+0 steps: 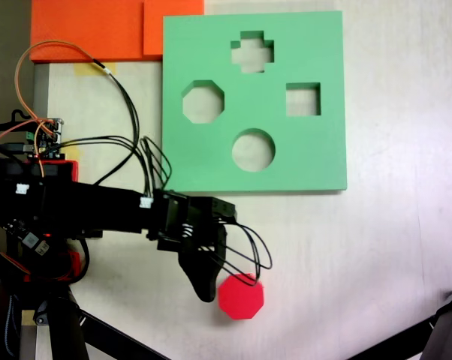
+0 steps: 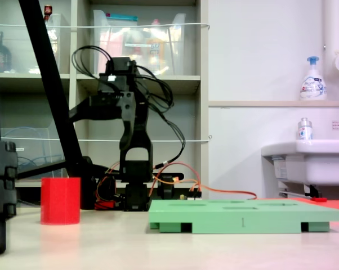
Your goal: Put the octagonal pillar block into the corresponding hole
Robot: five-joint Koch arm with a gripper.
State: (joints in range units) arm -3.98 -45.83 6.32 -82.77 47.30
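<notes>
— Where is the octagonal pillar block right now?

— Standing on the pale worktop, well below the green foam board in the top-down fixed view. In the low side view it is a red upright prism on the left, apart from the board, which lies flat on the worktop.

— And the claw?

— The claw is just to the left of the block in the top-down view, its dark tip right against the block's upper-left edge. Whether it touches, I cannot tell.

— Released or clenched?

— Released. Only one dark finger shows from above, and in the side view the arm points down behind the block's side of the scene with two separate tips spread wide.

— What about the corresponding hole?

— It is the eight-sided cutout on the board's left side in the top-down view, with a cross cutout above right, a square cutout to the right and a round cutout below right. All four are unfilled.

— Anything else nearby?

— An orange foam sheet lies at the upper left, touching the board's top corner.
</notes>
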